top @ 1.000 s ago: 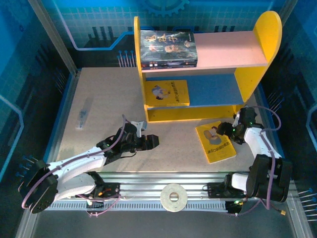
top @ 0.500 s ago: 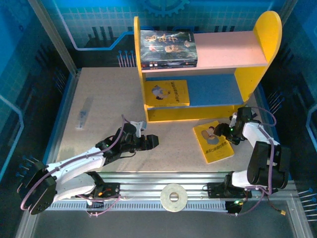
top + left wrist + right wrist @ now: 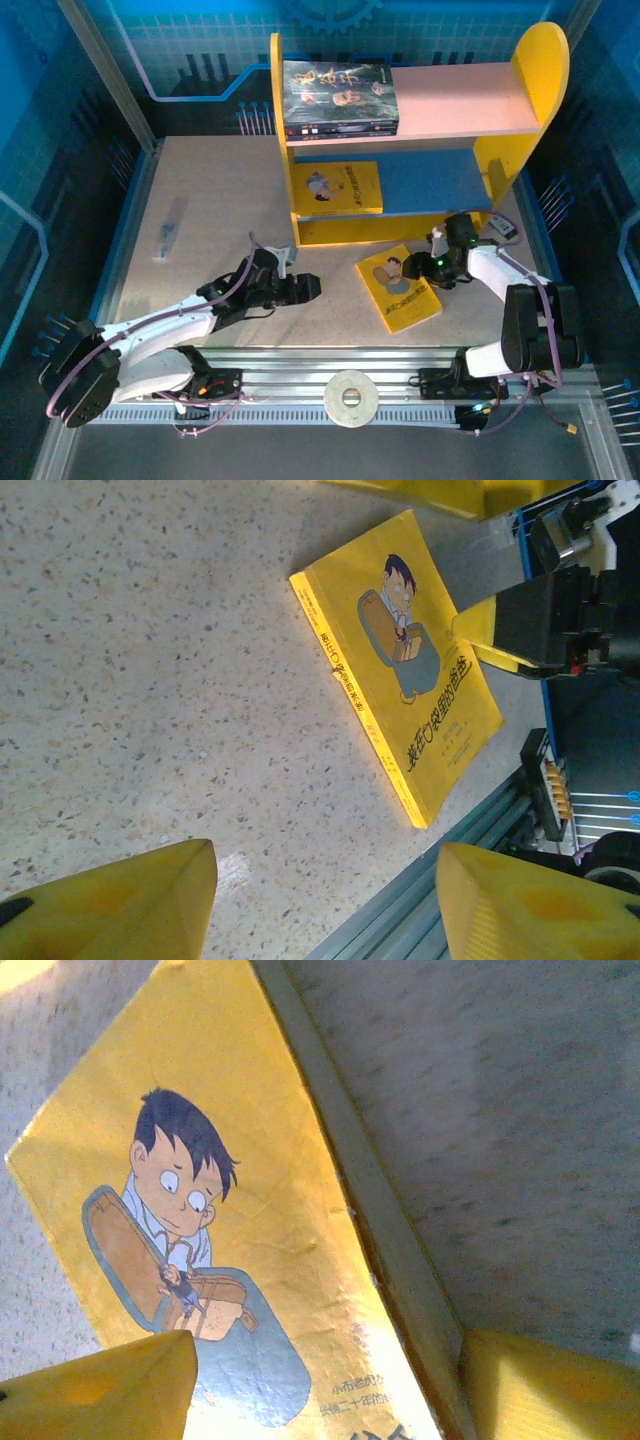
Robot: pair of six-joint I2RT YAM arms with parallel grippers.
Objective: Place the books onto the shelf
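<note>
Sliding leftward since the earlier frame, the loose yellow book (image 3: 400, 290) is now lying flat on the table (image 3: 210, 200) near the middle, just in front of the shelf (image 3: 545, 60). The right pincer (image 3: 328, 1338) is travelling with it, while the left pincer (image 3: 325, 848) is staying put.

The right pincer is standing spread, straddling the book's right edge — one finger over the cover, the other beyond the edge — and is not pinching it as far as can be told. The left pincer is hanging spread and empty, well to the left of the book.

Being thin and flat, the book is likely to be shoved along or slid over instead of being lifted by an edge. Its near corner is sitting close to the table's near edge, so another push is risking a tip off it.

Counting: one shelf, two pincers, two yellow books — the loose one and the second yellow book (image 3: 335, 187) on the blue lower board (image 3: 430, 180) — and a dark stack (image 3: 338, 92) on the pink upper board (image 3: 460, 95), its number not telling.
</note>
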